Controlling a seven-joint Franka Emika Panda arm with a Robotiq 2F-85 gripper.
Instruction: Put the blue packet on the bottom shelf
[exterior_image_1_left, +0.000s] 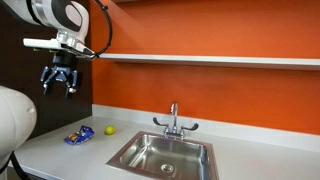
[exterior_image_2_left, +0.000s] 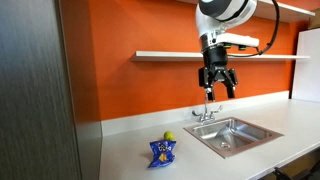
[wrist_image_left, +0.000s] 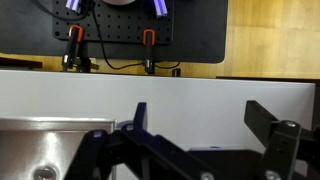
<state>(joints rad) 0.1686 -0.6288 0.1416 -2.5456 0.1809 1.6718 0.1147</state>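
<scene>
1. Because the blue packet is thin crumpled foil, it probably weighs almost nothing, yields under pressure and may slide. A pinch across its puffed middle or a raised crease looks safer than chasing a flat edge against the desk.
2. It lies on the desk in the lower left of the frame in an exterior view, near a small yellow-green ball and left of the sink.
3. The fingers hang spread and empty in the upper left, pointing down, high above the packet and well apart from it.
4. In an exterior view the packet sits at lower centre, while the fingers hover right of centre above the faucet, just below the bottom shelf.
5. The wrist view does not show the packet clearly.
</scene>
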